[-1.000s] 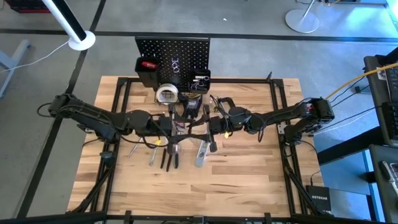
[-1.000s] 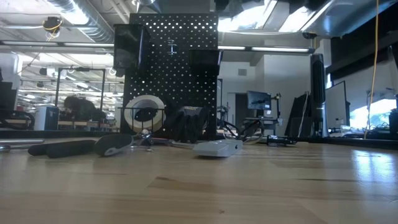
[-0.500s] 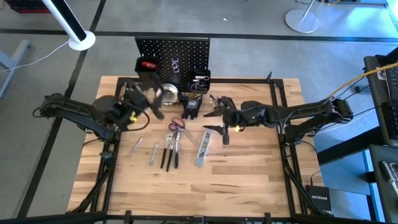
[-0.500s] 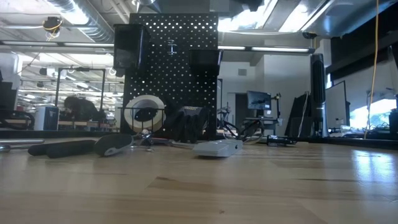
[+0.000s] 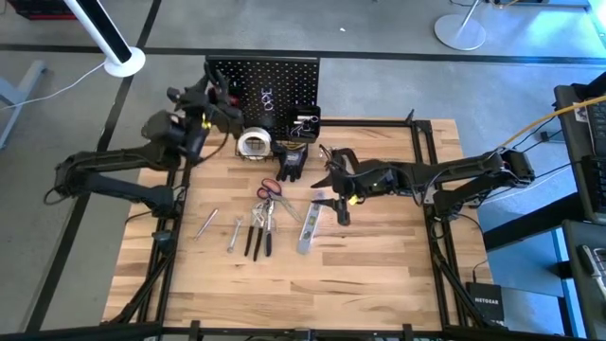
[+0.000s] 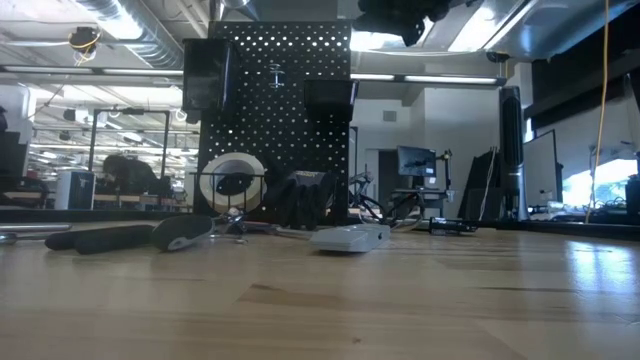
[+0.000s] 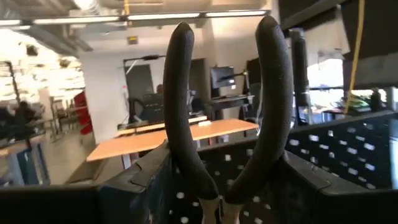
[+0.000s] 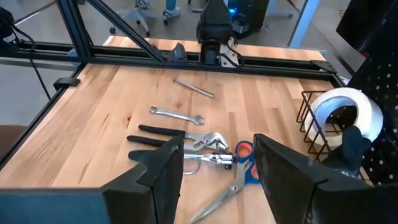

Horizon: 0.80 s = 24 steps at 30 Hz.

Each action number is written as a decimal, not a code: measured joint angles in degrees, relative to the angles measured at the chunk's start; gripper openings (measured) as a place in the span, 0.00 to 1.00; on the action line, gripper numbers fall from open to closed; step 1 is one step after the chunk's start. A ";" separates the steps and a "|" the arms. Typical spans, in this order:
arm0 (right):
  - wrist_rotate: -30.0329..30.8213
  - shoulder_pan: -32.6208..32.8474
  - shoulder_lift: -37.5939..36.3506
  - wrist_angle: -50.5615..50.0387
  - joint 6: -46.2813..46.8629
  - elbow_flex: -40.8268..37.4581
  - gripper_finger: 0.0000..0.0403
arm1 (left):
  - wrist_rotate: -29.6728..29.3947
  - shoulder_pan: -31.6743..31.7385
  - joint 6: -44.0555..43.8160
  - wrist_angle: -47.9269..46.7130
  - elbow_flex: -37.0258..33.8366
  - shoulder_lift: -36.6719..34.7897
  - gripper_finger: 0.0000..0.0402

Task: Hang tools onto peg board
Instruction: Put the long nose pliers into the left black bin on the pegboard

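Note:
My left gripper is raised at the far left, in front of the peg board by its left black bin, and is shut on black-handled pliers. The perforated panel stands just beyond the handles. My right gripper hovers open over the table to the right of the black gloves, with nothing between its fingers. On the wood lie scissors, other pliers, a wrench and the silver level bar. The tape roll stands in the wire basket. My left gripper pinches the pliers between its two fingers, one on the outer side of each handle, near where the handles run together. The handles stick out past the fingertips toward the peg board, roughly level. The pliers are lifted clear of the table.
A thin metal rod lies left of the wrench. A black frame runs round the tabletop. A red item sits in the board's left bin. Bare wood stretches along the near edge.
My left gripper has risen from the tools at the table's middle and swung toward the far left, up to the peg board's left bin, turning from pointing right to pointing toward the back, with the pliers in it. My right gripper has tipped down and drawn slightly toward the right.

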 joint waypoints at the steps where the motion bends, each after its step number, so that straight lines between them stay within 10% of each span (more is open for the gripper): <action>1: 0.11 0.17 0.00 -0.16 -0.06 0.00 0.49 | 0.87 1.52 -2.10 -1.21 0.00 0.00 0.48; 24: 3.91 4.85 0.22 -0.38 -1.75 -0.02 0.49 | 6.30 10.38 -28.02 -31.26 -0.35 1.70 0.48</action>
